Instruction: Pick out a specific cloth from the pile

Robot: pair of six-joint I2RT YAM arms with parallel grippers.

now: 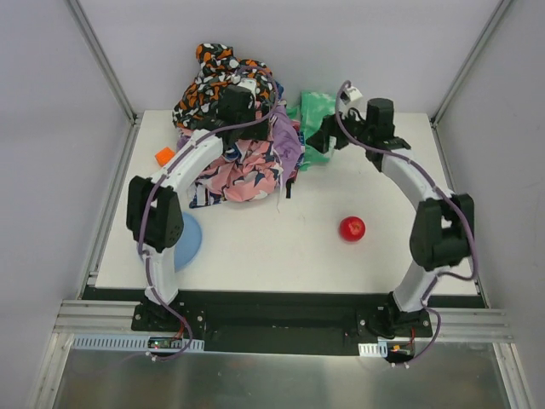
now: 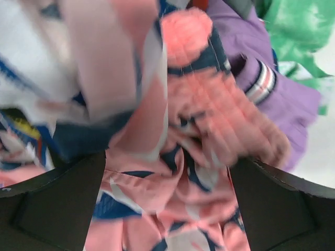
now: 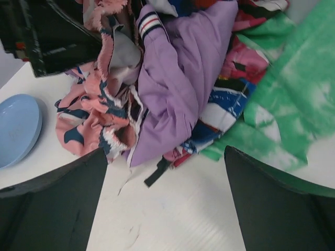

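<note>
The pile of mixed patterned fabrics lies at the table's back centre. The lavender cloth hangs down its right side, with a striped cuff; it also shows in the right wrist view and the left wrist view. My left gripper is on top of the pile. In its wrist view the left gripper is open, with pink floral cloth filling the gap between its fingers. My right gripper is open and empty, above green cloth just right of the lavender cloth.
A mint-green mottled cloth lies right of the pile, under my right gripper. A red ball sits on the table's right front. A light blue plate is at the left front, and a small orange object is at the left.
</note>
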